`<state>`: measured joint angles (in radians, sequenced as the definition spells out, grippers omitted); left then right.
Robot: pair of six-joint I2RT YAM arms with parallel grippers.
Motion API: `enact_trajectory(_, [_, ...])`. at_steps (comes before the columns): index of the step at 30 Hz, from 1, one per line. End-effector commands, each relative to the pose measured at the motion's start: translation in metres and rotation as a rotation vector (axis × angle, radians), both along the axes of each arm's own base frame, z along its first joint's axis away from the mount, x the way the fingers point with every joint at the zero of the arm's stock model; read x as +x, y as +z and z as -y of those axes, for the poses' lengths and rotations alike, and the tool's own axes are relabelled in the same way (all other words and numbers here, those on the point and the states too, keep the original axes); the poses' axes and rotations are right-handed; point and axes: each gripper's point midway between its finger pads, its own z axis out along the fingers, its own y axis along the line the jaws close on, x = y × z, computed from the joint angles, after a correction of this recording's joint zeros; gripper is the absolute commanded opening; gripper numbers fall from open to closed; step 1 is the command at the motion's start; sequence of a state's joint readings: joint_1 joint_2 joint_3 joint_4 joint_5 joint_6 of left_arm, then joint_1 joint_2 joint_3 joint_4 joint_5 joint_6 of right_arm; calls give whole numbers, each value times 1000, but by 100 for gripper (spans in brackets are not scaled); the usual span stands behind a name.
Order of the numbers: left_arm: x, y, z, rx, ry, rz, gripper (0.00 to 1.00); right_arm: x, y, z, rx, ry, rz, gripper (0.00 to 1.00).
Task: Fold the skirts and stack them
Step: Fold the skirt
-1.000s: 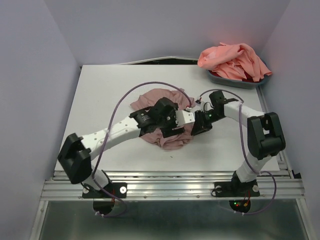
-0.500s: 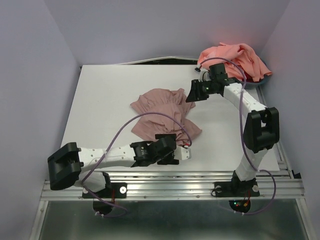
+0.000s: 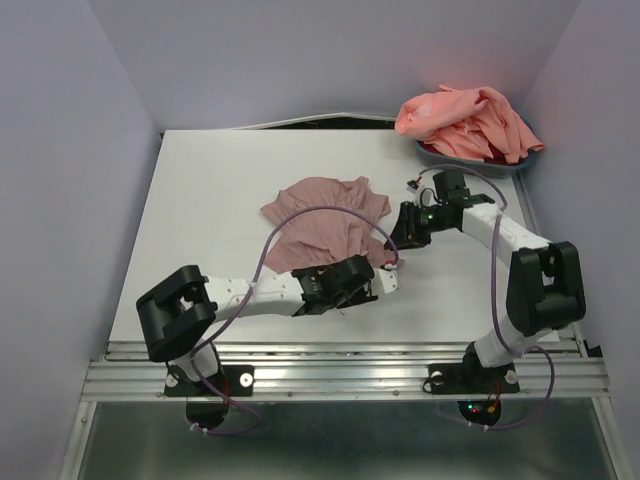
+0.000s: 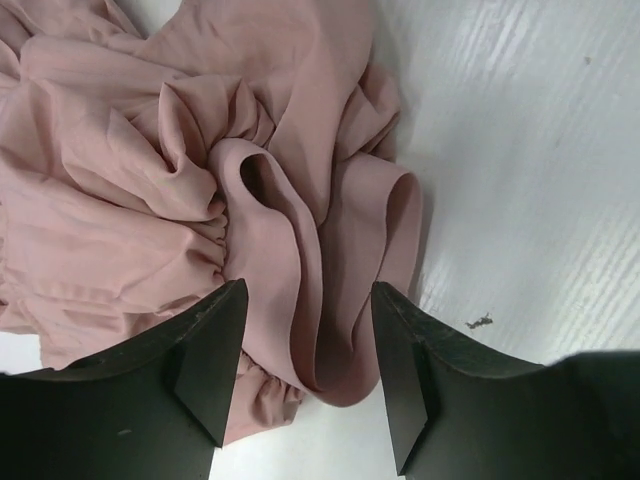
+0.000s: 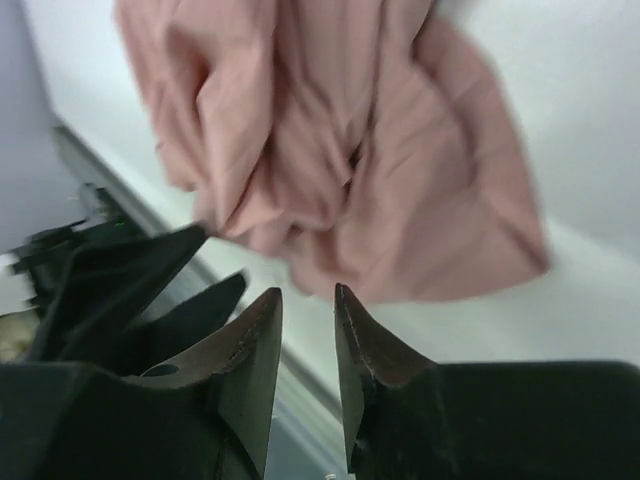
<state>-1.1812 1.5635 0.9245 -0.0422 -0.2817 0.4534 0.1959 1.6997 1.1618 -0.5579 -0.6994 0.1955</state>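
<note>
White desk carries everything. Larger salmon-coral skirt bunched in a heap, spilling over a grey bin at the far right corner. Smaller mauve-pink skirt lies crumpled mid-desk, gathered waistband folds toward its near right edge. Left end effector low at that near right edge, fingers spread wide, a loose fabric fold lying between them, not clamped. Right end effector just beside the skirt's right edge, fingers parted only narrowly, holding nothing.
</note>
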Motion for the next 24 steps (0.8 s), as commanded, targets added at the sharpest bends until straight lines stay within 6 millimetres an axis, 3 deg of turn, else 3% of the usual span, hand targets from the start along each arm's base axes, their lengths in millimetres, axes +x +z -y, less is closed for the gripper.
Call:
enact_trajectory(1, [15, 8, 9, -76, 34, -50, 62, -42, 31, -16, 227, -61, -151, 32])
enact_trajectory(2, [22, 5, 5, -73, 52, -61, 60, -43, 37, -22, 295, -65, -165, 30])
enact_trajectory(3, [26, 4, 3, -70, 60, -64, 60, -55, 23, -21, 303, -71, -204, 27])
enact_trajectory(7, [43, 4, -8, -74, 101, -55, 54, -74, 10, -31, 354, -82, -317, 17])
enact_trajectory(13, [54, 17, -8, -105, 104, -30, 48, -81, 5, -55, 409, -49, -400, 6])
enact_trajectory(15, [52, 27, -5, -134, 85, -31, 52, -79, 6, -59, 416, -46, -421, 4])
enact_trajectory(16, [51, 30, -5, -142, 82, -31, 62, -81, 4, -61, 415, -42, -439, 2])
enact_trajectory(18, [48, 39, -2, -172, 65, -36, 68, -86, -2, -66, 396, -29, -435, 1])
enact_trajectory(24, [44, 49, 7, -189, 19, -25, 70, -92, -35, -70, 293, -11, -441, 1])
